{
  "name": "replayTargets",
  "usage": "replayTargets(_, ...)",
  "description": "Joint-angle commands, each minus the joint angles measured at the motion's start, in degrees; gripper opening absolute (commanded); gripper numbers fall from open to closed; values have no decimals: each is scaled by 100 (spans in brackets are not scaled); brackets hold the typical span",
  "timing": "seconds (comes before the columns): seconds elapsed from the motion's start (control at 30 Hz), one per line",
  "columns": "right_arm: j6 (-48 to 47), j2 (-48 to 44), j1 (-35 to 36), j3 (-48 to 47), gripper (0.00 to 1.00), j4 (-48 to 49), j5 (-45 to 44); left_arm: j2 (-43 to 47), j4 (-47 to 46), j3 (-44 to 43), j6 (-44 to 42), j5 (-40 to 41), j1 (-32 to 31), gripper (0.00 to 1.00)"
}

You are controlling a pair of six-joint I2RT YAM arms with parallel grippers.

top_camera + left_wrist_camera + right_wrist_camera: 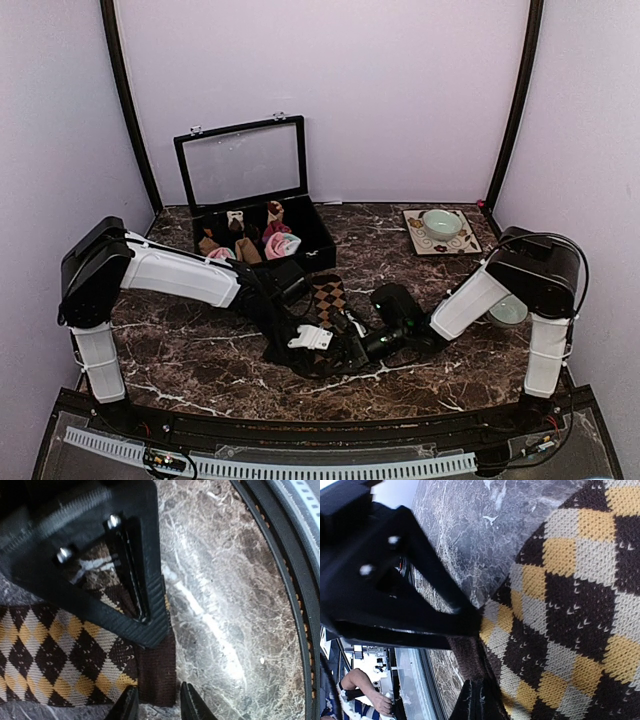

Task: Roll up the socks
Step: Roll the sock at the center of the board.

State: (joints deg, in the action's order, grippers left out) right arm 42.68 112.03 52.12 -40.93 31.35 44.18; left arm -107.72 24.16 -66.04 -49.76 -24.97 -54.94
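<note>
The left gripper [159, 703] has its fingers a little apart, straddling the corner of the plain brown cuff of the brown diamond-check sock [65, 650]. Nothing is pinched between them yet. The right gripper [480, 701] has its fingers pressed together at that same cuff edge, low on the fabric, and whether cloth is caught between them cannot be told. In the left wrist view its black body lies across the sock just beyond the left fingers, so both grippers crowd the same end.

The sock lies flat on the marble table [200, 350], in the middle between the two arms, with its length running away toward the open box [318, 243]. The pink sock [282, 245] appears as a pink and mint bundle inside that box, well apart from the work.

The step in hand looks like starting the roll at the cuff. To do it well, the left fingers should bite both layers of the cuff rather than only the top one, and should stay clear of the right gripper. The first turn ought to be tight and square to the sock's length. The far end should stay flat on the marble so the roll does not skew into a cone.
</note>
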Motion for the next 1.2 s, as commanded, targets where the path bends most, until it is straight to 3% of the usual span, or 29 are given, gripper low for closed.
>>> replayTargets(0.0,108,371,-43,246,0,-825,-199,-91,-86,94,-85,98,-39,32)
replayTargets(0.17,148,407,-44,260,0,-715,-199,-223,-100,74,-70,145,-68,31)
replayTargets(0.4,75,316,-44,294,0,-652,-365,-364,45,60,-26,163,-79,6)
replayTargets(0.47,66,305,-44,292,6,-625,-383,-408,89,80,-2,181,-79,0)
replayTargets(0.6,37,197,-48,369,14,-494,-463,-472,204,113,70,140,-79,0)
replayTargets(0.8,-378,-750,-44,1074,37,374,-1199,-702,805,-107,212,-557,10,0)
replayTargets(1.17,-2411,-3215,342,2422,40,908,-3211,-1531,1913,-936,624,-2230,657,0)
